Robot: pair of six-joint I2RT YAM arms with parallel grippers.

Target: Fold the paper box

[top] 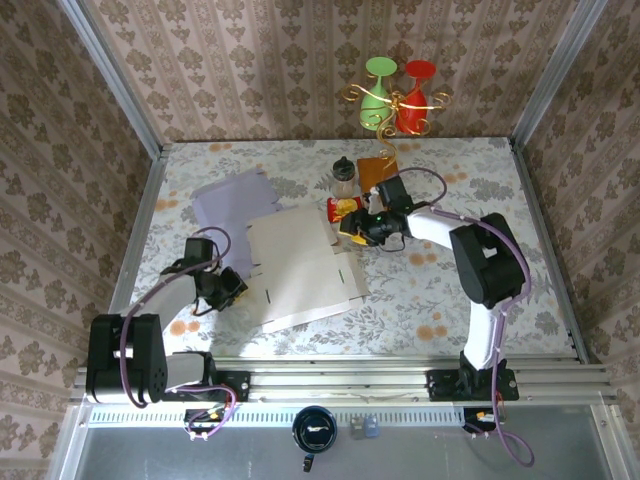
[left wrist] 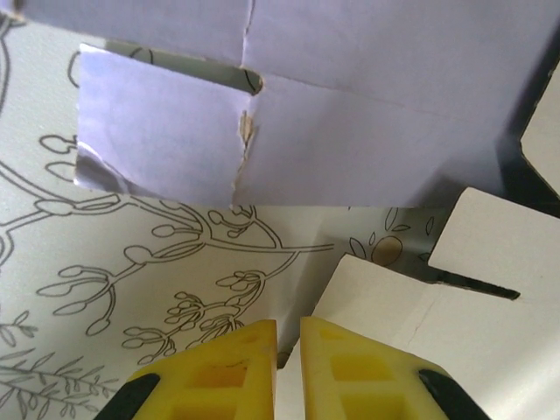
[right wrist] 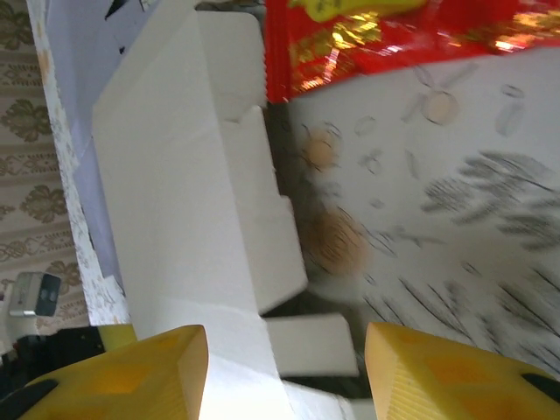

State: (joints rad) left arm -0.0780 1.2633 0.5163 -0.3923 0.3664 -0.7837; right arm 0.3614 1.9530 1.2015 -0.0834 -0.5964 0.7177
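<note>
Two grips: my left gripper (left wrist: 289, 331) is pinched nearly closed, the flat white cardboard box blank (top: 300, 265) lying ahead and right of its tips; my right gripper (right wrist: 286, 341) gapes wide astride a flap (right wrist: 311, 344). Light, springy card, easily creased. I'd take flap edges near scored folds.

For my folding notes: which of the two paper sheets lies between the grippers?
The white sheet, with slots and flaps; the lavender sheet lies behind it, toward the back left.

Soft, even light is falling across the desk (top: 450, 300), casting only faint shadows beneath the paper box (top: 300, 265). The right wrist view is smearing with motion blur; glare is glinting off the red wrapper (right wrist: 394, 44).
</note>
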